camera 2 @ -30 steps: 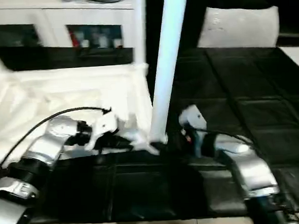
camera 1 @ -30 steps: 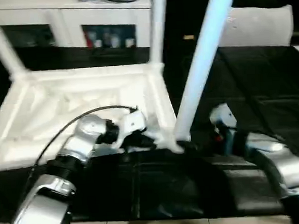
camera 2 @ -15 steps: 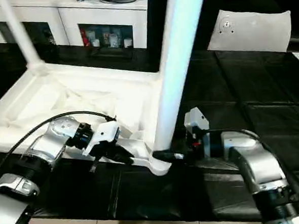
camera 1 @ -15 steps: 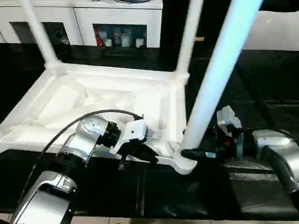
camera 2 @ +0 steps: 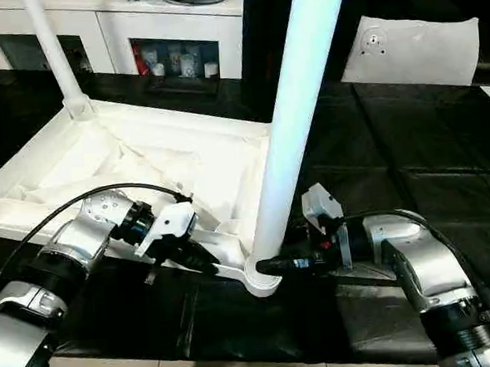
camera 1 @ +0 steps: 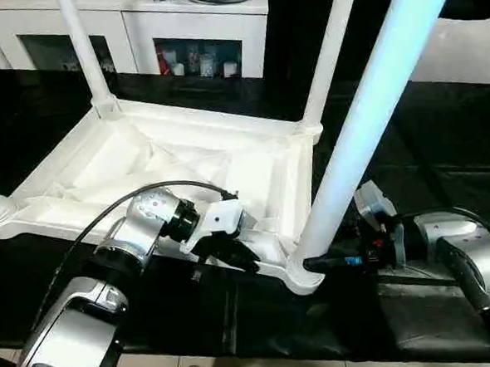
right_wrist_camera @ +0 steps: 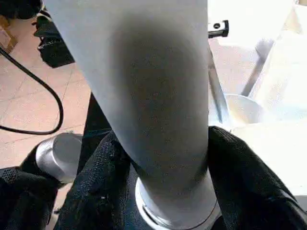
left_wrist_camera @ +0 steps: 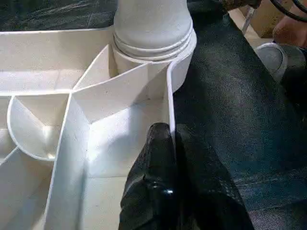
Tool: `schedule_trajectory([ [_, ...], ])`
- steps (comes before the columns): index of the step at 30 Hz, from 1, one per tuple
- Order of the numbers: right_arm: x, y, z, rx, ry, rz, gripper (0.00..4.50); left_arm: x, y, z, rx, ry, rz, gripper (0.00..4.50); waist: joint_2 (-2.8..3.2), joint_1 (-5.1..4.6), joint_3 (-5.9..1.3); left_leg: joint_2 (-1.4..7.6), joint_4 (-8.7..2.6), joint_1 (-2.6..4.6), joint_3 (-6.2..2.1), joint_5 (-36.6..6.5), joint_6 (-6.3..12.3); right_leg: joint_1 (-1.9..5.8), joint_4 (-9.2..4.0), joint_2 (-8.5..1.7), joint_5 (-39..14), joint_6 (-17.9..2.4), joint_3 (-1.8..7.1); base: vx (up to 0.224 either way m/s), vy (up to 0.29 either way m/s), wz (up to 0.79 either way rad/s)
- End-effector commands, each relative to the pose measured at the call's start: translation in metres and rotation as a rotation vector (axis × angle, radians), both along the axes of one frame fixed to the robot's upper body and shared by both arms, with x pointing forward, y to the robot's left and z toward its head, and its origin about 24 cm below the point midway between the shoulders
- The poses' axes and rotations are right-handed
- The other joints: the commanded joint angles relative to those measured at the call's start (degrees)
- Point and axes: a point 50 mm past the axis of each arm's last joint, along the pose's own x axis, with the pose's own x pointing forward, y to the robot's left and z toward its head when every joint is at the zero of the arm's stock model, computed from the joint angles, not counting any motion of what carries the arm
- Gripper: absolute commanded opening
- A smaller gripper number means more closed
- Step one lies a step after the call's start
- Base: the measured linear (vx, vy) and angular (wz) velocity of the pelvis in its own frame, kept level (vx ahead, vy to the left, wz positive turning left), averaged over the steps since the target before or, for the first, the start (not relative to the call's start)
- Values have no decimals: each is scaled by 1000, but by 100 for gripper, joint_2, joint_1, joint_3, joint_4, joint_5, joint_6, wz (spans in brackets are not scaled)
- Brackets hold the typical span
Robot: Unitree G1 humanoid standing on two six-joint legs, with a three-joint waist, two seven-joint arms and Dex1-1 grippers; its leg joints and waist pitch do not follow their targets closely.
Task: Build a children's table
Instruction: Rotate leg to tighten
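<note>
Left wrist view: left hand (left_wrist_camera: 171, 139) astride tabletop (left_wrist_camera: 57, 143) rim

Black quilted mats (camera 2: 409, 148) cover a work table above a tan tiled floor (right_wrist_camera: 29, 100), with a white glass-fronted cabinet (camera 1: 177, 29) behind.

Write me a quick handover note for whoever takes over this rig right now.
Left gripper: shut on the near rim of the upturned white plastic ribbed tabletop.
Right gripper: its black fingers flank the base of the near-right white tubular leg, standing in its corner socket.
Done: legs stand in all four corners.
Left: confirm the near-right leg is fully seated, release, turn the table upright.
</note>
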Motion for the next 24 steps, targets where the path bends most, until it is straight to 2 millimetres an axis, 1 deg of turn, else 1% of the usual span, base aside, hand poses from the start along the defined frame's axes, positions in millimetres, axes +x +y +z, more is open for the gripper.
schedule_trajectory([
  [1,0,1,1,12,19,36,202,3,-9,11,-6,-40,-69,0,-59,-33,-380,386,-372,110,-148,-753,423,264,-436,-539,-1130,-1230,278,0,0,0],
  [6,0,6,2,54,36,-8,202,6,-10,10,-17,-47,16,0,-61,-33,-372,387,-377,113,-149,-787,410,259,-447,-540,-1212,-1212,279,0,0,0],
  [7,2,10,-1,76,43,-90,202,11,-14,9,-24,-55,112,0,-57,-38,-365,390,-383,117,-148,-809,397,252,-449,-538,-1237,-1215,279,0,0,0],
  [8,4,11,-3,76,44,-136,202,13,-16,8,-25,-54,157,0,-54,-64,-346,384,-394,136,-160,-932,300,225,-482,-542,-1453,-1184,280,0,0,0],
  [9,6,13,-6,65,29,-181,202,15,-20,8,-40,-49,199,0,-54,-64,-346,384,-394,136,-160,-932,300,225,-482,-542,-1453,-1184,280,0,0,0],
  [10,8,15,-8,57,17,-208,202,16,-22,8,-51,-46,225,0,-66,-85,-340,360,-402,131,-171,-983,229,235,-509,-552,-1710,-1114,277,0,0,0],
  [11,12,20,-11,53,0,-283,201,18,-29,8,-72,-41,273,0,-38,-113,-332,359,-412,128,-180,-994,158,229,-519,-558,-1854,-1050,284,0,0,0],
  [12,15,24,-12,51,-9,-336,201,19,-34,9,-84,-38,305,0,-54,-159,-337,355,-419,111,-193,-1016,126,239,-525,-553,-1894,-1016,277,0,0,0],
  [13,21,33,-14,54,-2,-434,200,20,-44,8,-98,-32,355,0,-51,-175,-335,356,-432,109,-199,-997,104,239,-520,-545,-1881,-1013,272,0,0,0],
  [14,22,36,-15,57,-1,-455,199,20,-46,8,-102,-29,370,0,-55,-232,-342,338,-435,79,-210,-964,77,260,-509,-538,-1795,-1012,265,0,0,0],
  [15,23,39,-15,59,0,-479,198,20,-49,8,-106,-28,387,0,-56,-253,-352,338,-434,93,-212,-962,85,261,-514,-540,-1753,-1019,266,0,0,0],
  [16,30,57,-15,79,12,-603,197,23,-63,8,-130,-31,476,0,-50,-343,-352,323,-417,90,-194,-943,140,247,-510,-523,-1582,-1089,280,0,0,0],
  [17,32,61,-15,82,17,-631,197,24,-67,8,-135,-29,497,0,-56,-376,-347,323,-416,94,-188,-928,139,232,-507,-515,-1534,-1121,287,0,0,0],
  [18,33,64,-15,80,19,-656,196,25,-69,8,-137,-38,517,0,-58,-410,-356,298,-405,71,-197,-907,163,259,-520,-523,-1558,-1122,276,0,0,0],
  [19,36,72,-15,76,25,-722,196,27,-76,9,-141,-56,563,0,-60,-423,-355,295,-406,73,-192,-869,171,257,-521,-514,-1552,-1105,278,0,0,0],
  [20,37,74,-15,76,28,-741,196,27,-77,9,-141,-59,574,0,-35,-440,-343,296,-406,91,-186,-912,181,233,-551,-508,-1632,-1076,284,0,0,0],
  [21,39,78,-15,75,32,-774,196,27,-80,10,-142,-63,591,0,-40,-443,-349,291,-399,94,-181,-916,193,239,-554,-509,-1644,-1062,287,0,0,0],
  [22,41,84,-15,68,32,-824,196,28,-85,12,-149,-71,623,0,-10,-439,-350,301,-416,88,-190,-868,203,251,-543,-506,-1573,-1048,293,0,0,0],
  [24,42,94,-12,76,22,-847,196,28,-91,14,-156,-75,653,0,-11,-459,-359,312,-423,92,-191,-843,199,245,-534,-496,-1404,-1080,294,0,0,0],
])
